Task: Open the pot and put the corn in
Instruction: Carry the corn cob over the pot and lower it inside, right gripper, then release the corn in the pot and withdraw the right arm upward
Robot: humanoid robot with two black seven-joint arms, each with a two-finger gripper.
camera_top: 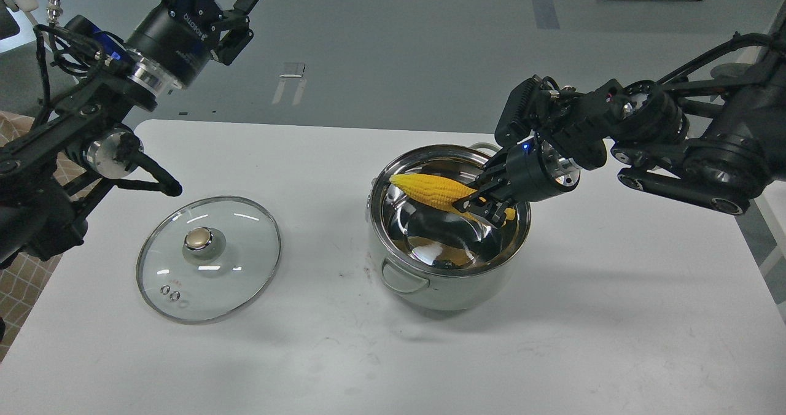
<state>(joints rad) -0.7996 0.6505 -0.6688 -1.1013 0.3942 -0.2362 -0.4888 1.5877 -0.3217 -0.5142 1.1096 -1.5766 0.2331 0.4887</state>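
Gripping the corn point(430, 192) by its thick end, the right end effector point(482, 204) holds it inside the open pot point(448, 231), mid-table; it looks light, stiff, slippery. The left end effector point(236, 16) hangs open.

Corn point(430, 192): bright yellow, fine kernel-row texture.
Pot point(449, 228): mirror-silver interior with yellow reflection; pale grey-green outer wall; light grey loop handle.
Lid point(209, 259): clear glass, silver rim, gold-toned knob on chrome base, two small chrome vents.
Table point(393, 353): white, faint dark specks near pot.
Right gripper point(476, 199): black; blue indicator light and silver ring on wrist behind it.
Left gripper point(236, 16): black; white lettering on black wrist housing, silver flange, blue accents.
Floor point(393, 40): grey-green, darker grey stripe.
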